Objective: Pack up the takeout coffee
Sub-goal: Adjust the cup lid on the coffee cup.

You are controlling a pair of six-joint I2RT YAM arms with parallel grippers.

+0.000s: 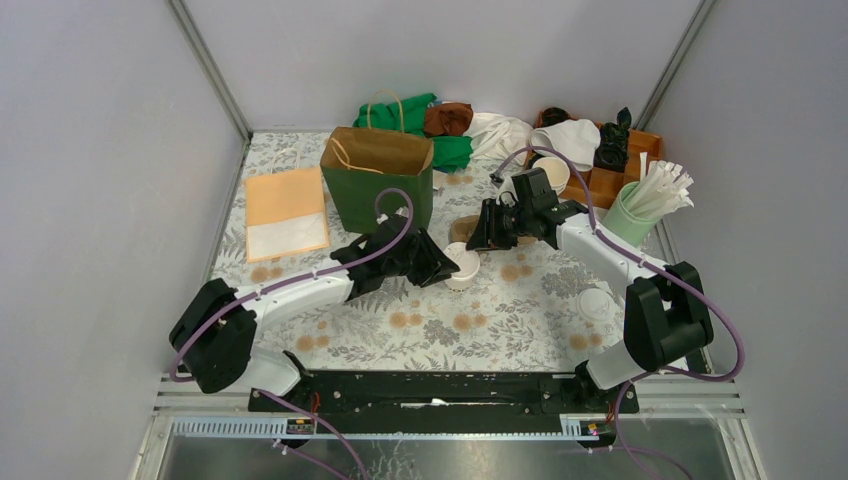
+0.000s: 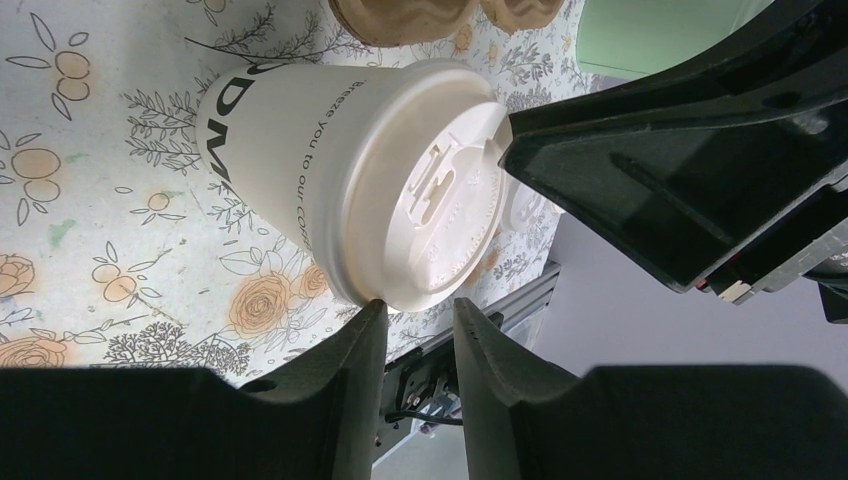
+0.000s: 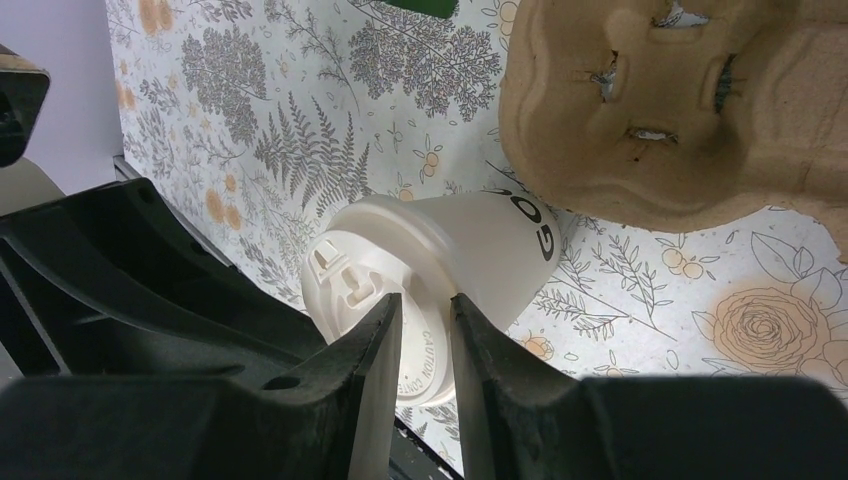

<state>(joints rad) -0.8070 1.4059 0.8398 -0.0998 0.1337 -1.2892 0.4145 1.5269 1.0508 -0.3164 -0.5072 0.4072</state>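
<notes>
The coffee cup [image 1: 462,268] stands on the flowered table [image 1: 450,335], near its middle and just in front of the brown pulp carrier [image 3: 650,110]. It rests on its base with its white lid [image 2: 440,200] on top, so its long axis runs up and down, narrow end on the table and wide lidded end upward. From above it looks upright, though a slight lean cannot be ruled out. In the left wrist view the black lettering on its side runs around the cup.

The left claw [image 2: 415,312] reaches in from the left. Its two fingers are spread only a little, leaving a narrow slot between them, and nothing sits in that slot. The tips lie right at the lid's rim, and the pictures do not show whether they touch it.

The right claw [image 3: 425,308] comes in from the far right, past the carrier. It is parted by about the same small gap and likewise holds nothing (part of the lid shows through the gap). Its tips sit just beside the lid, and contact cannot be told there either. The two claws face each other across the cup.
</notes>
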